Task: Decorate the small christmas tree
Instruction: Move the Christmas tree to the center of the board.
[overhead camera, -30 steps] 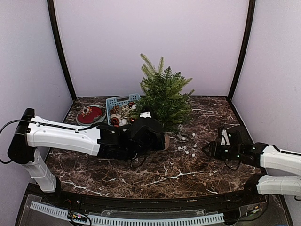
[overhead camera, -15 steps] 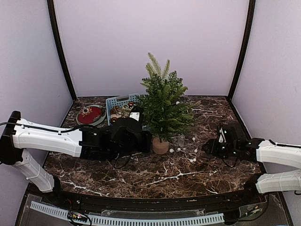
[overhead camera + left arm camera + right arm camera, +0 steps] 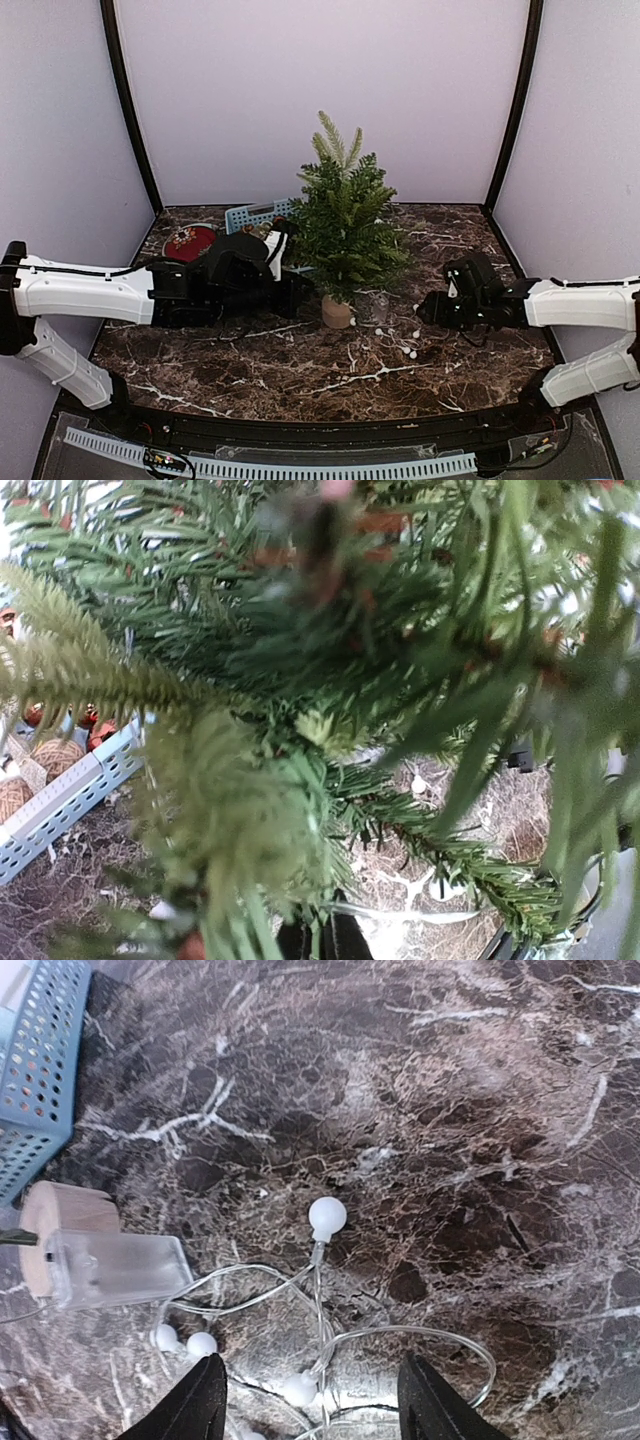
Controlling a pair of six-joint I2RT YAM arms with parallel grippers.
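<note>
The small christmas tree (image 3: 345, 225) is standing bare on the desk (image 3: 300, 370), midway toward its rear edge; the left hand (image 3: 295, 292) is resting closed among its lower branches, the right hand (image 3: 312, 1400) is hovering open over the light string (image 3: 327, 1217); all decorating is remaining

Spread hand (image 3: 312, 1365), bulb string (image 3: 327, 1216), wooden base (image 3: 65, 1222), basket (image 3: 40, 1070)

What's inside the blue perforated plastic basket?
Left wrist view shows tan woven balls and red ornaments past the rim of the blue perforated plastic basket. The small green fir tree and left arm cover the rest.
</note>
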